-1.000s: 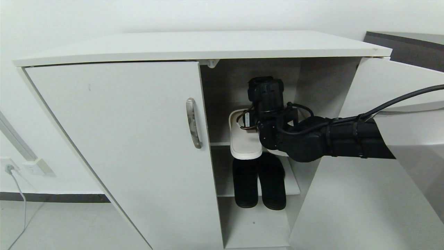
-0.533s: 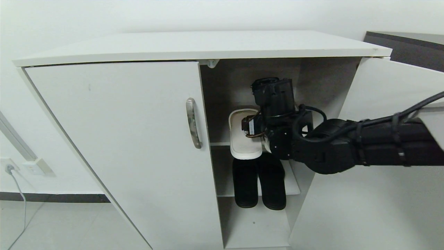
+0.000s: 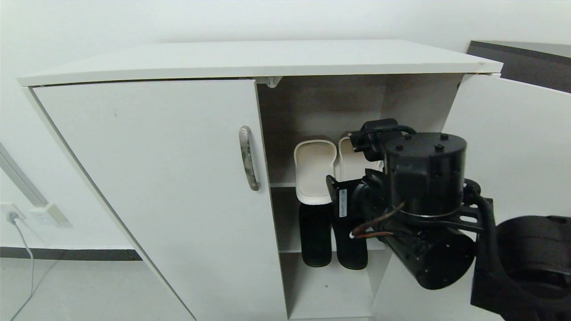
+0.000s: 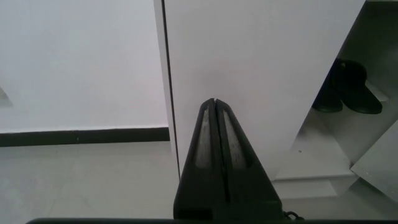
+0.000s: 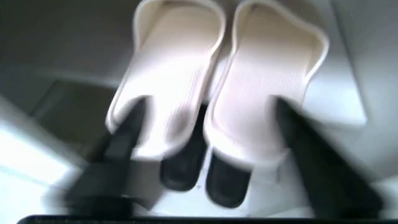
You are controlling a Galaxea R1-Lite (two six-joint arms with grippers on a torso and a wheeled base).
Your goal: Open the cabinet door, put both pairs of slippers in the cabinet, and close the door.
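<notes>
The right end effector (image 5: 210, 111) hangs in front of the cabinet (image 3: 267, 58) opening with its fingers spread wide and nothing between them, facing the shelves. The left end effector (image 4: 214, 111) is pressed shut and empty, pointing at the face of the left door (image 3: 147, 178) low above the floor (image 4: 81, 180). That door is closed, its handle (image 3: 248, 158) upright at the inner edge; the right door (image 3: 513, 133) stands swung open. Inside, the black slippers (image 3: 315, 236) lie side by side on the lower shelf (image 3: 290, 232), near ends overhanging its front edge. Above them the white slippers (image 3: 314, 169) sit side by side on the upper shelf (image 3: 282, 184).
</notes>
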